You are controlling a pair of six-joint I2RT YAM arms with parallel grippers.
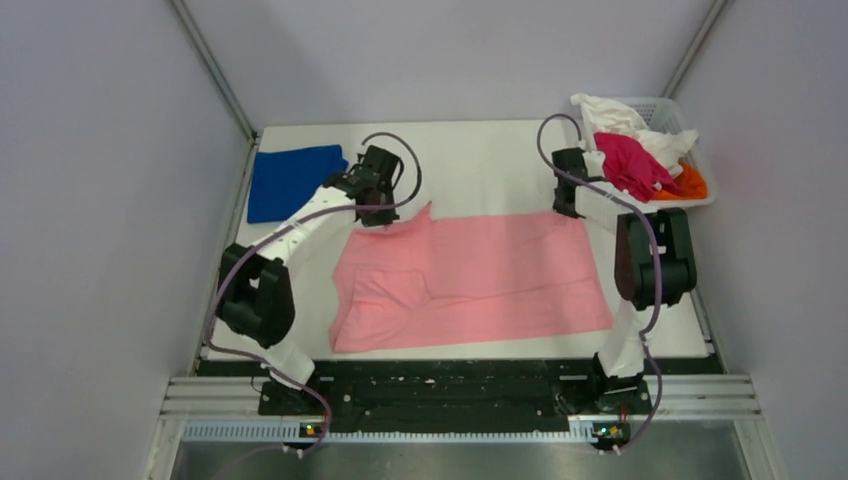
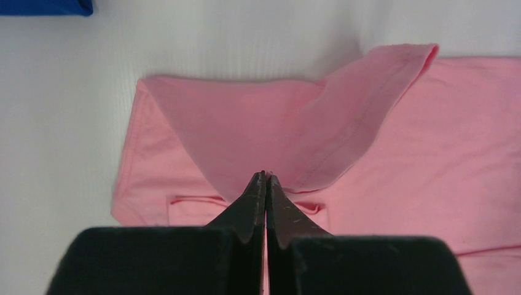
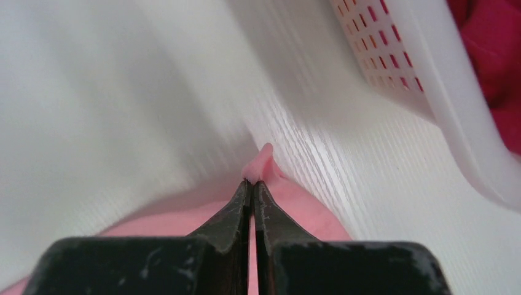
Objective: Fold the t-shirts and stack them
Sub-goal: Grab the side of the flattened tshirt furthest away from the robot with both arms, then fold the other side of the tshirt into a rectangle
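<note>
The light pink t-shirt (image 1: 480, 275) lies spread flat across the middle of the table. My left gripper (image 1: 372, 212) is shut on its far left corner and holds that corner a little up; in the left wrist view (image 2: 265, 178) the cloth (image 2: 282, 129) drapes away from the closed jaws. My right gripper (image 1: 566, 205) is shut on the far right corner; in the right wrist view (image 3: 252, 182) a small nub of pink cloth (image 3: 263, 161) sticks out past the tips. A folded royal blue t-shirt (image 1: 290, 180) lies at the far left.
A white slotted basket (image 1: 668, 112) at the far right holds white (image 1: 625, 118), magenta (image 1: 630, 162) and orange (image 1: 688, 182) shirts; its wall (image 3: 424, 80) is close to my right gripper. Grey walls enclose the table.
</note>
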